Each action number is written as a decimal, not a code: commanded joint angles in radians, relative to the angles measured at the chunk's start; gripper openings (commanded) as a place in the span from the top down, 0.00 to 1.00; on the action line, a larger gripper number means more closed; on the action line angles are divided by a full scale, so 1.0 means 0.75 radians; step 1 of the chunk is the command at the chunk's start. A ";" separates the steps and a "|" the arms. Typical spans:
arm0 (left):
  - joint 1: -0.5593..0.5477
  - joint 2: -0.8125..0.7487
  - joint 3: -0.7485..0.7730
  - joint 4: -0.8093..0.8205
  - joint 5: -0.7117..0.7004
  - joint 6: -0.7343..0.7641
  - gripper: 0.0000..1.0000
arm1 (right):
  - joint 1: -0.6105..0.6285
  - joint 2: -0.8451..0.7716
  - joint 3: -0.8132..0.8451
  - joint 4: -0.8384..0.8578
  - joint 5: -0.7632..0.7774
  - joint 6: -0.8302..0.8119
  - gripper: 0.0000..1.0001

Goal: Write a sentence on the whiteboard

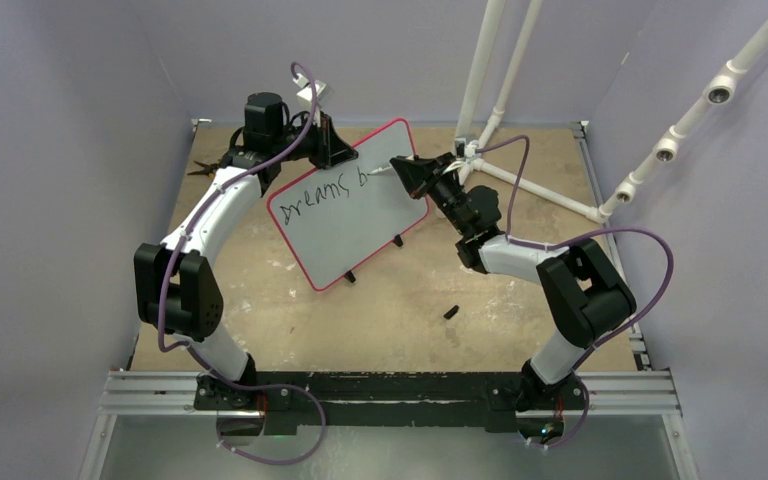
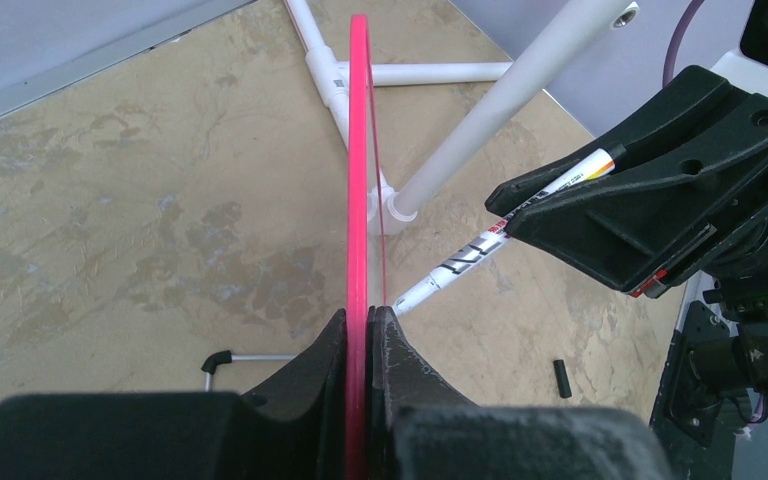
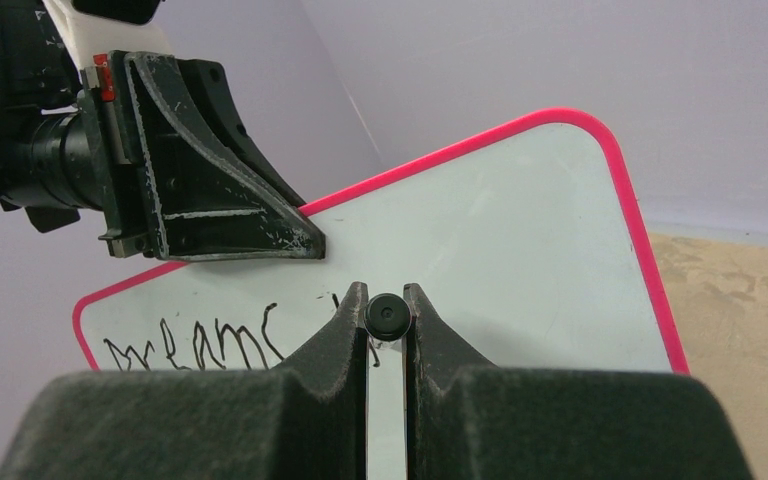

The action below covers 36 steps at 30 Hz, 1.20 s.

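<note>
Small rectangular white whiteboard (image 1: 345,215) with a pink-red rim, tilted over the far middle of the tan tabletop (image 1: 260,300). Its black handwritten sentence (image 1: 325,192) reads only "Dreams b". Left gripper (image 2: 360,318) clamped tight on the upper rim alone. Right gripper (image 3: 387,318) closed round a white-barrelled marker (image 2: 460,262), tip at the board's face. Risk: pen pressure may pivot a board held by one edge, so strokes skip or wander. The marker may also slide back between the jaws.
</note>
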 commanded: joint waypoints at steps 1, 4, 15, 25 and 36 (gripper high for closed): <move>-0.017 0.020 -0.043 -0.025 0.047 0.026 1.00 | 0.006 -0.003 0.042 0.013 0.067 -0.033 1.00; -0.017 0.019 -0.044 -0.025 0.047 0.026 1.00 | 0.007 -0.002 0.045 0.007 0.077 -0.034 1.00; -0.017 0.015 -0.044 -0.026 0.048 0.026 1.00 | 0.007 -0.021 0.035 0.008 0.147 -0.032 1.00; -0.017 0.013 -0.044 -0.023 0.050 0.024 1.00 | 0.006 -0.035 0.041 0.045 0.148 -0.030 1.00; -0.017 0.011 -0.044 -0.022 0.050 0.024 1.00 | 0.007 0.011 0.078 0.085 0.066 -0.016 1.00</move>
